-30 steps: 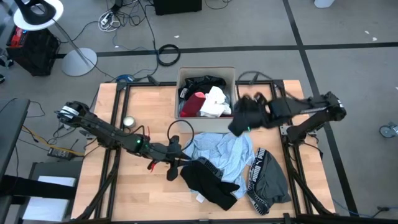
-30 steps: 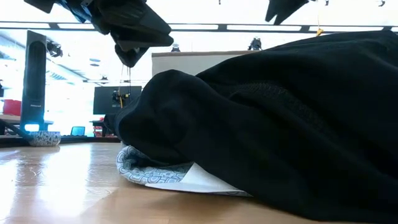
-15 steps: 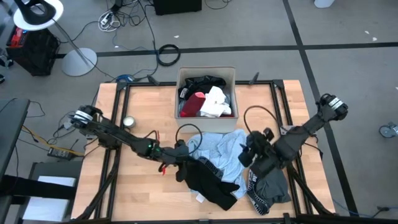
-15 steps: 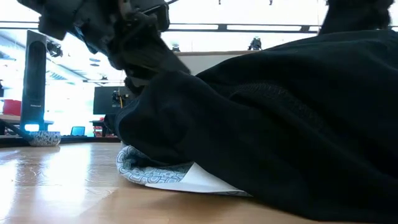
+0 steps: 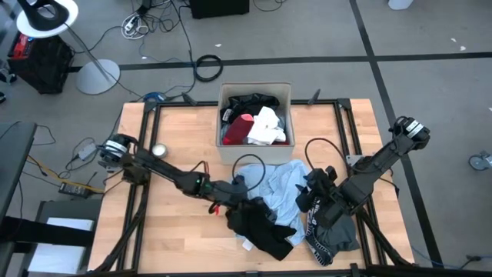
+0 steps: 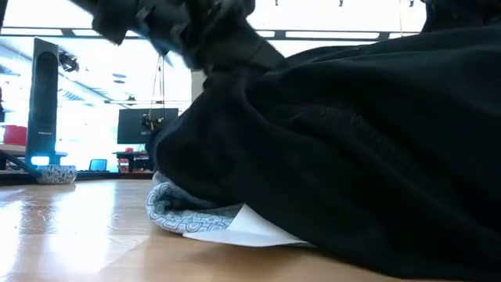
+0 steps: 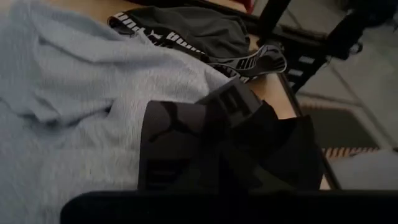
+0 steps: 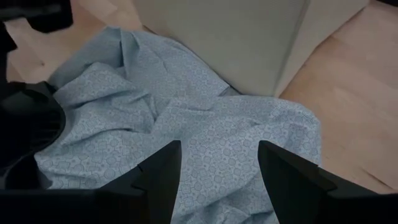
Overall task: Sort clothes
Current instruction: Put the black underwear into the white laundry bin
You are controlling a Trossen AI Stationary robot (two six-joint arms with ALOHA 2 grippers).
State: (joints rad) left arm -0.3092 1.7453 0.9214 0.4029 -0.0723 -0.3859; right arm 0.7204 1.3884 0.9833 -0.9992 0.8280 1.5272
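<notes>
Clothes: black garment (image 5: pixel 257 225), light blue garment (image 5: pixel 283 187), grey garment (image 5: pixel 332 221) on surface (image 5: pixel 169 231), others in box (image 5: pixel 254 114) | left gripper (image 5: pixel 240 209): fingers clamped on black garment | right gripper (image 5: pixel 309 201): fingers (image 8: pixel 292 180) spread above light blue garment

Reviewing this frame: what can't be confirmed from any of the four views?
- Left gripper fingertips: sunk in the black garment in the high view, dark against the black cloth in the left wrist view, so no grip is visible.
- Low view: the black garment fills the right side of the picture and hides the part of the table behind it.
- Box: lower clothes hidden under the white piece and red piece.
</notes>
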